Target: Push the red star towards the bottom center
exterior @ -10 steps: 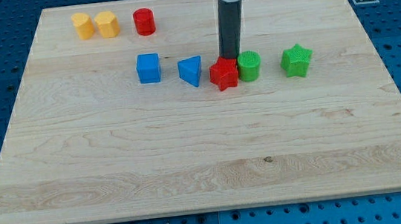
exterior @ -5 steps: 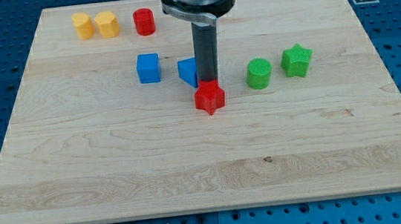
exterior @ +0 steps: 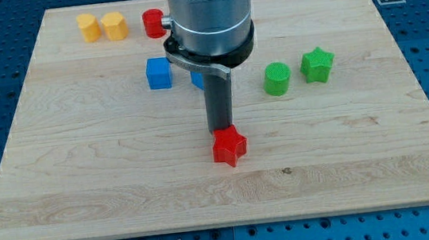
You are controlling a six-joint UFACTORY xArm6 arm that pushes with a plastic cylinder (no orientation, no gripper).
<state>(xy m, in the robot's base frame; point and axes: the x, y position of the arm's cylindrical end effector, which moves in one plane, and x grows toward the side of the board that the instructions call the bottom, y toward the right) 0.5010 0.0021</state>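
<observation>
Pushing the red star (exterior: 229, 145) well calls for the rod to be kept squarely behind it: my tip (exterior: 221, 130) is set touching the star's upper edge, with no gripper fitted to open or close. The star lies near the board's middle, below the blue cube (exterior: 158, 73), so a straight push toward the view's bottom is advised, with drift corrected by small sideways shifts.

Two yellow blocks (exterior: 102, 26), a red cylinder (exterior: 153, 21), blue cube (exterior: 158, 73), green cylinder (exterior: 276, 78) and green star (exterior: 317, 64) sit on the wooden counter (exterior: 84, 173).
</observation>
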